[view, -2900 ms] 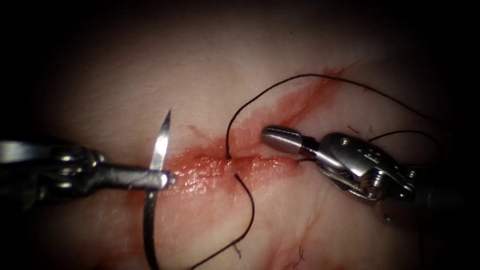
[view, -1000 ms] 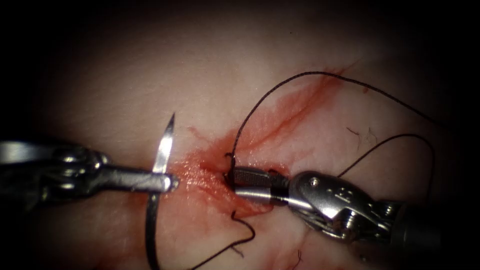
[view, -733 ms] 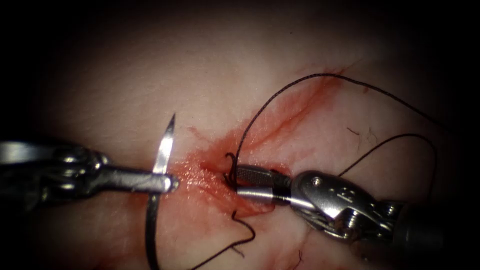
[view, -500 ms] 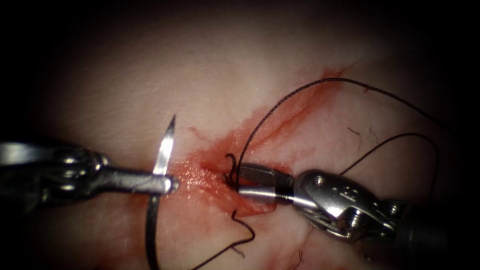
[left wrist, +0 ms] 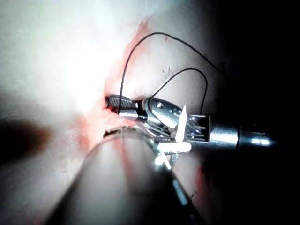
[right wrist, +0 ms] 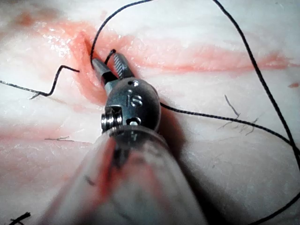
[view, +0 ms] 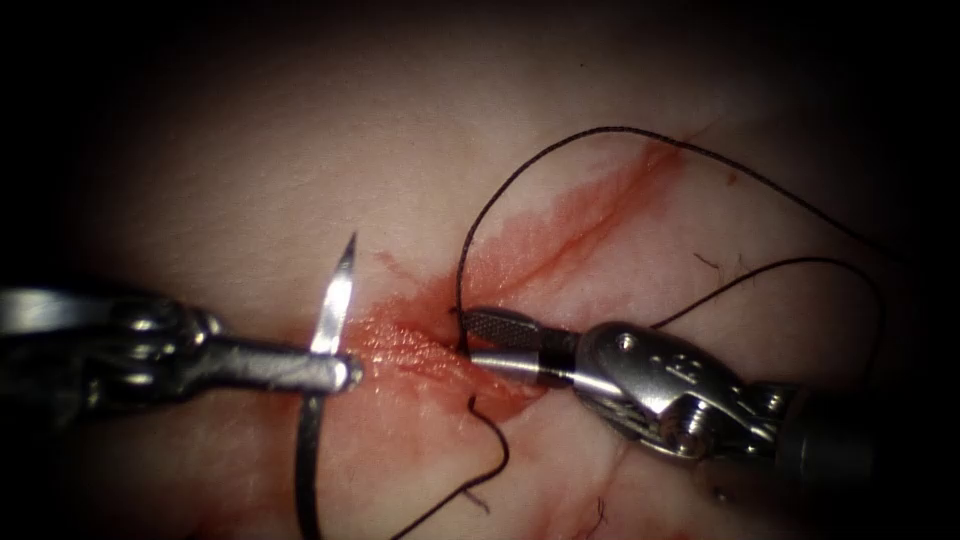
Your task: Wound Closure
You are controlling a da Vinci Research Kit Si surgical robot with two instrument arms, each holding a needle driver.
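Tissue [view: 300,150]: left tool [view: 340,372] holds needle [view: 335,300] mid-curve

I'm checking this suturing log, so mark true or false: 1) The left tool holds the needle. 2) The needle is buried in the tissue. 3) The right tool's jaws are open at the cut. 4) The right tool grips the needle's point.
1) True: the left tool clamps the needle on its curve, below the point.
2) False: the needle is free of the tissue, its point up in the air, left of the cut.
3) True: the right tool has its jaws parted at the cut, beside the thread.
4) False: it holds nothing.
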